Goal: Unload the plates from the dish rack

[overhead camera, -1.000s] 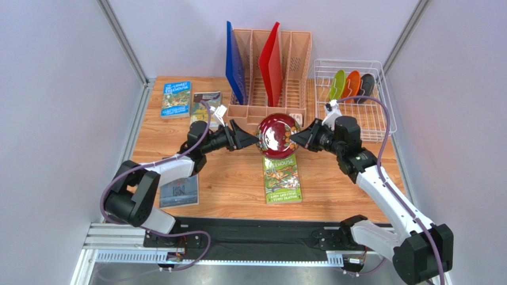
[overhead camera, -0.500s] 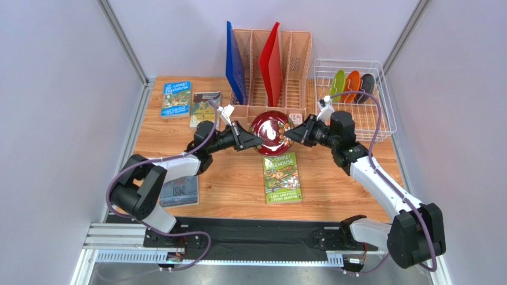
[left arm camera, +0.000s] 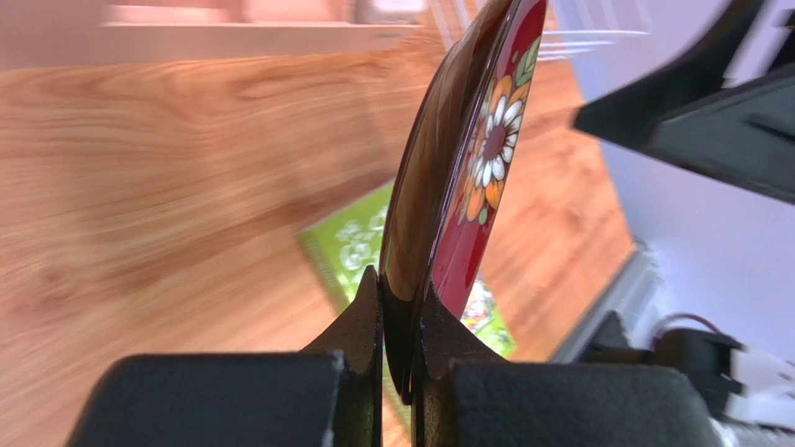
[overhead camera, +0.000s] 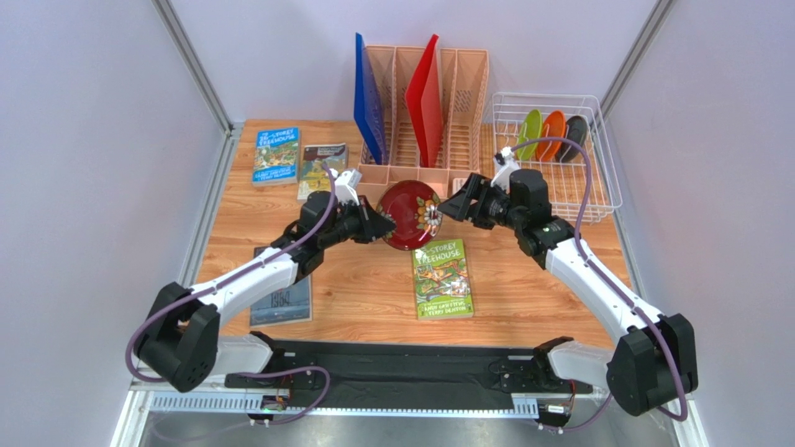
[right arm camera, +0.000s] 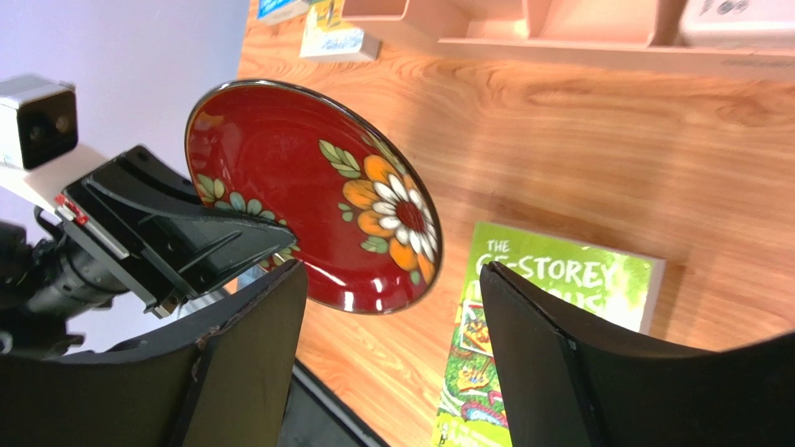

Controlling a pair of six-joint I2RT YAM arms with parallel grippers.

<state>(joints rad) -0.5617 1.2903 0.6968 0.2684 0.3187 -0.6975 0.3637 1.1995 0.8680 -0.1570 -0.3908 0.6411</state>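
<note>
Since the earlier frames the dark red plate (overhead camera: 408,214) had changed keeper. It had been carried by the right hand (overhead camera: 451,207) with the left standing open at its far edge. At this moment the left hand (overhead camera: 378,226) was clamped on the rim and the right had let go. The plate had also shifted leftward, toward the left arm's side of the counter (overhead camera: 364,279).

Plate: held clear of the counter, lying fairly flat, its floral face turned up. It hung in front of the pink organiser (overhead camera: 425,102) and just beyond the top of the green book (overhead camera: 442,277).

Left hand: the left wrist view showed both fingers pinching the plate's left rim, with no gap visible on either side. The grip took in only a narrow bite of the edge.

Right hand: the right wrist view showed its jaws spread wide and the plate apart from both fingers. No contact was seen.

Dish rack (overhead camera: 597,168): at the far right of the counter. Three plates stood upright in it, the lime green plate (overhead camera: 530,132), the orange plate (overhead camera: 552,133) and the dark teal-grey plate (overhead camera: 573,137).

Assessment: the hand-over appeared complete. One plate of four was out of the rack but not yet set down. The right arm looked free to return for the next plate. The shallow edge grip could let the plate swing or slip during placement.
</note>
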